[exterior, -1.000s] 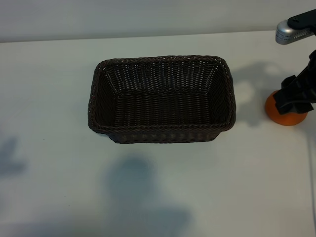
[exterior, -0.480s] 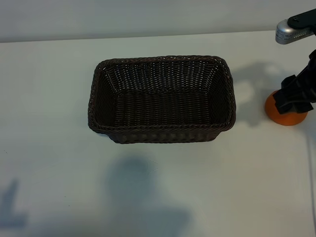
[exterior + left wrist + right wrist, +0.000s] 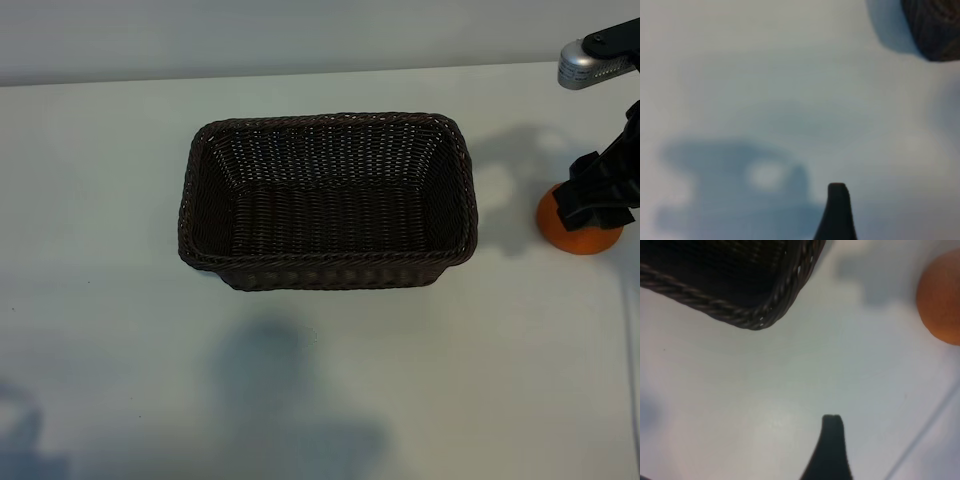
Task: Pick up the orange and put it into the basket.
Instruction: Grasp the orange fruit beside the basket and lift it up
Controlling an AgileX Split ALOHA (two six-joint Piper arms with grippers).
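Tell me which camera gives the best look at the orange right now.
The right wrist view: the orange shows large and unobstructed, though cut by the picture's edge. In the exterior view, the orange sits on the table right of the basket, partly hidden behind the right arm. The left wrist view shows no orange, only a corner of the basket.

Premises appear to be a robotics test bench or laboratory setup. Evidence: a plain white tabletop [image 3: 120, 200] with no household furnishings, a bare pale wall [image 3: 300, 35] behind it, and a black robot arm [image 3: 605, 185] with a metal fitting at the right edge.
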